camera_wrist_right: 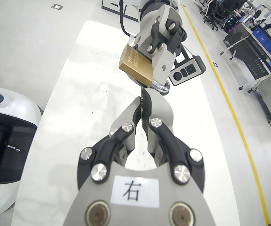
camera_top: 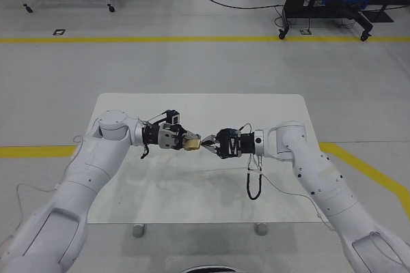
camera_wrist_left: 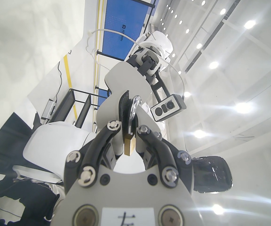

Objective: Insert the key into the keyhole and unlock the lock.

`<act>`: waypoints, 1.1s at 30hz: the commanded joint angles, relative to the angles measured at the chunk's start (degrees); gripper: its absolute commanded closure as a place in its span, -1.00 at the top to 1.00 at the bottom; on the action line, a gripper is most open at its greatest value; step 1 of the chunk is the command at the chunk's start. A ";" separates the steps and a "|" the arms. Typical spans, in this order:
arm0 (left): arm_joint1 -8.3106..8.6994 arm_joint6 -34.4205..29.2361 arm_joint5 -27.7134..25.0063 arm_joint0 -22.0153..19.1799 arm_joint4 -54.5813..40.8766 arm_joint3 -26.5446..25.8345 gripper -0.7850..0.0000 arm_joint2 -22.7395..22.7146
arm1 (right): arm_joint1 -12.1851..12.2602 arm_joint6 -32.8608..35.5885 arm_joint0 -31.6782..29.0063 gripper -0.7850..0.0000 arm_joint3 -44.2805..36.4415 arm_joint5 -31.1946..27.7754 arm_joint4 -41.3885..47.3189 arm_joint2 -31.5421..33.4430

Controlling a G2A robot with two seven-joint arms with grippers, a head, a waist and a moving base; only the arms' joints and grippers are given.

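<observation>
Midway over the white table (camera_top: 191, 198), clear of its surface, the brass padlock (camera_wrist_right: 135, 65) was held by the left gripper (camera_wrist_left: 128, 133). Its fingers (camera_wrist_left: 119, 142) were closed tightly on the lock. The silver shackle (camera_wrist_right: 161, 87) was seen at the padlock's corner nearest the other arm.

The key (camera_wrist_left: 135, 106) was pinched flat between the fingers (camera_wrist_right: 160, 109) of the right gripper (camera_wrist_right: 143, 99), which were pressed nearly together with only the thin metal between them. The key's blade was pointed at the padlock and lay right up against it; whether its tip sat inside the keyhole could not be told.

From above, the two grippers were seen meeting tip to tip, with the arms stretched in over the table's left and right edges. A black cable (camera_top: 253, 183) was seen hanging in a loop from the right arm toward the table's near edge. Beyond the far edge, a yellow line (camera_top: 191, 39) was painted across the floor.
</observation>
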 commanded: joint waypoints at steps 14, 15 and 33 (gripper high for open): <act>-0.13 0.36 0.10 0.15 0.60 -0.22 -1.00 -0.07 | 0.90 -5.07 -0.13 -1.00 0.89 0.00 1.43 0.22; -0.13 0.39 0.11 0.17 0.62 -0.26 -1.00 -0.09 | 0.97 -5.70 -0.18 -1.00 0.99 0.00 1.50 0.25; 0.49 20.02 21.83 0.43 -0.48 -1.97 -1.00 -2.62 | 4.55 2.35 -12.23 -1.00 -19.90 9.90 -17.86 8.39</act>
